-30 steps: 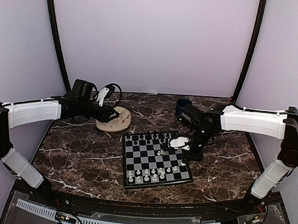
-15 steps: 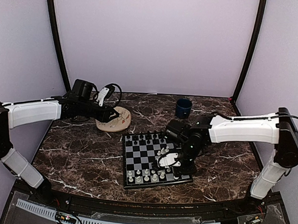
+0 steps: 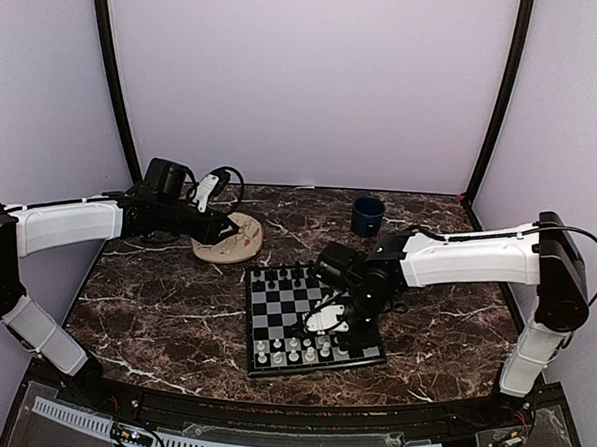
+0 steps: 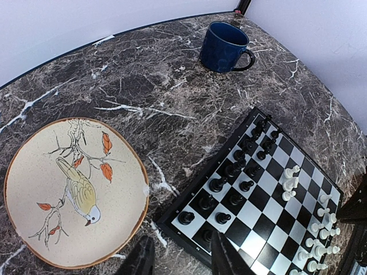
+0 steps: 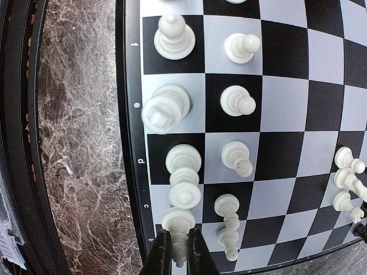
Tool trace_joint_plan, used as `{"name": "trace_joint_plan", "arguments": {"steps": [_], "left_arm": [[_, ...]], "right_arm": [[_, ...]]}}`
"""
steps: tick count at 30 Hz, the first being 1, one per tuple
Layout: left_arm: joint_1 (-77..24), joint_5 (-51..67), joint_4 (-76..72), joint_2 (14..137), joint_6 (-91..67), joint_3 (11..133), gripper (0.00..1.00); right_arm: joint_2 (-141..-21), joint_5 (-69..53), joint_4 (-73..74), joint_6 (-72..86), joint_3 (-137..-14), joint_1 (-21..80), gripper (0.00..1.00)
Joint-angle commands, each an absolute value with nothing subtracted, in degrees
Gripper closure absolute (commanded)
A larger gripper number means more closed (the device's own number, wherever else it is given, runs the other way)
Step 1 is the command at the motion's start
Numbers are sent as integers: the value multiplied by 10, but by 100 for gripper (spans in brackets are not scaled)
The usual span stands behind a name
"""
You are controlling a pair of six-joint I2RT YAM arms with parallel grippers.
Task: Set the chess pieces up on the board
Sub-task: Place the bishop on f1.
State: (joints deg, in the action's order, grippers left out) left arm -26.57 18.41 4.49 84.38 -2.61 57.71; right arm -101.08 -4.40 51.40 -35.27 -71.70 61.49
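Note:
The board (image 3: 247, 326) lies in the middle of the table, with black chess pieces (image 3: 294, 278) on its far rows and white ones (image 3: 294, 350) on its near rows. My right gripper (image 3: 339, 327) is low over the near right part of the board. In the right wrist view it (image 5: 179, 255) is shut on the top of a white piece (image 5: 179, 222), over an edge-row square beside other white pieces (image 5: 183, 172). My left gripper (image 4: 182, 260) is open and holds nothing, hovering between the plate (image 4: 74, 189) and the board's corner (image 4: 172, 220).
A dark blue cup (image 3: 368, 214) stands behind the board. The round beige plate (image 3: 239, 242) with a bird drawing lies at the back left, under the left arm. Three white pieces (image 4: 289, 183) stand loose near the board's middle.
The right arm has swung from the board's right side in over the near white rows, still shut on the white piece. The left arm has not moved.

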Motion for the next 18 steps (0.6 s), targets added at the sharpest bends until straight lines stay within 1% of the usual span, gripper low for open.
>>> {"name": "trace_joint_plan", "arguments": {"steps": [1, 11, 18], "left_arm": [[-266, 185, 55, 837, -22, 589, 64], [-267, 188, 54, 837, -22, 590, 64], [-266, 189, 54, 838, -22, 590, 64]], "right_arm": [[-1020, -40, 503, -345, -733, 624, 95], [-1029, -47, 508, -347, -733, 628, 94], [-1037, -28, 503, -344, -728, 628, 92]]}}
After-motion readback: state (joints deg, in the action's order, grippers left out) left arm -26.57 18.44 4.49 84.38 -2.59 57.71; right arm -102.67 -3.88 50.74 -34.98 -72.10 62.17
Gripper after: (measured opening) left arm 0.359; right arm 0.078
